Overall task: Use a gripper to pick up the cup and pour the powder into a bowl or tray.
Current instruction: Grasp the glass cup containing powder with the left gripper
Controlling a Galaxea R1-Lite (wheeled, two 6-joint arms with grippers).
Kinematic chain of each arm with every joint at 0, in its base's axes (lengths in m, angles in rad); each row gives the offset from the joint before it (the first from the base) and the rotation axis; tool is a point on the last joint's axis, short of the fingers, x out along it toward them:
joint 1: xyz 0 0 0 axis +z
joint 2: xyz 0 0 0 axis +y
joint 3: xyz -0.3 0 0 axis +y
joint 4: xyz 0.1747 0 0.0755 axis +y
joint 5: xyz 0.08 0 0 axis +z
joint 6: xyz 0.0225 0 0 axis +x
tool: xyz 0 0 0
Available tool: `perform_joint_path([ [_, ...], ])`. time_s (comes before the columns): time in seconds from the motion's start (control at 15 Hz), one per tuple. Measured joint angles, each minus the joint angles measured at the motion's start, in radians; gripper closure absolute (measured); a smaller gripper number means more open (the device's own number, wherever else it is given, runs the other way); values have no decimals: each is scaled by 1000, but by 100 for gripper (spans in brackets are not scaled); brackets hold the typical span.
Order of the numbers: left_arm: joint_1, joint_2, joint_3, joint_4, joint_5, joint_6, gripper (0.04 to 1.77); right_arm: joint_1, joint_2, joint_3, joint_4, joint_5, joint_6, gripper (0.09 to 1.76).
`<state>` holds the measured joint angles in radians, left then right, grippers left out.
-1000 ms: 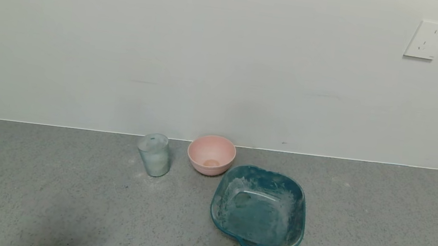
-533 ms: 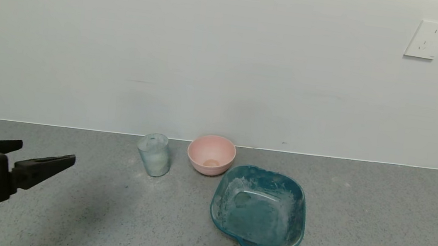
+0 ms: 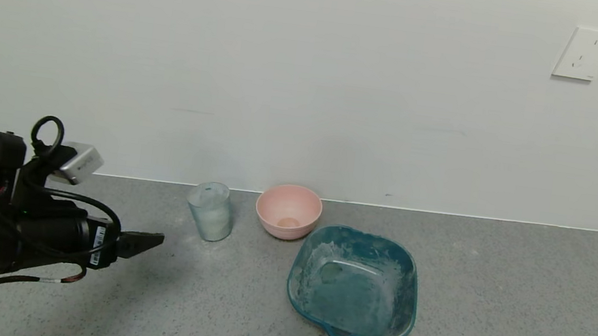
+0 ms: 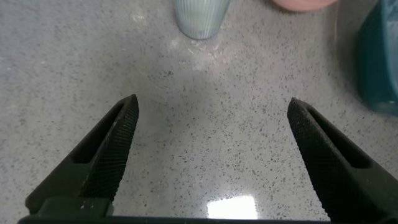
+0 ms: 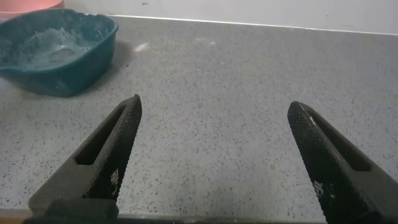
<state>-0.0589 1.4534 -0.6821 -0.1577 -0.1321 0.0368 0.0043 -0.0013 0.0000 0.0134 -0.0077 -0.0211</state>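
The ribbed pale blue-green cup (image 3: pixel 209 211) stands upright near the wall, cloudy with whitish powder (image 3: pixel 211 220) inside. The pink bowl (image 3: pixel 288 211) sits just right of it. The teal tray (image 3: pixel 354 284), dusted white, lies in front and to the right of the bowl. My left gripper (image 3: pixel 156 242) is open and empty, well above the counter, left of and nearer than the cup. In the left wrist view the gripper (image 4: pixel 211 109) points at the cup's base (image 4: pixel 199 15), still apart from it. My right gripper (image 5: pixel 213 106) is open and empty, out of the head view; its wrist view shows the tray (image 5: pixel 56 53).
The grey speckled counter (image 3: pixel 515 309) meets a white wall just behind the cup and bowl. A white wall socket (image 3: pixel 584 54) is high at the right. The pink bowl's edge (image 4: pixel 305 5) and the tray's side (image 4: pixel 379 68) show in the left wrist view.
My left arm has come in from the left edge and moved right toward the cup. The cup, bowl and tray have not moved.
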Motion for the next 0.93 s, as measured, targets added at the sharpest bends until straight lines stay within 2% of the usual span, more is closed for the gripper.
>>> perform_joint_path([
  [0.6,-38,310,-11,-236,4,25,9,0,0,0,0,0,0,14],
  [0.93,-41,446,-4,-439,-1,24,9,0,0,0,0,0,0,14],
])
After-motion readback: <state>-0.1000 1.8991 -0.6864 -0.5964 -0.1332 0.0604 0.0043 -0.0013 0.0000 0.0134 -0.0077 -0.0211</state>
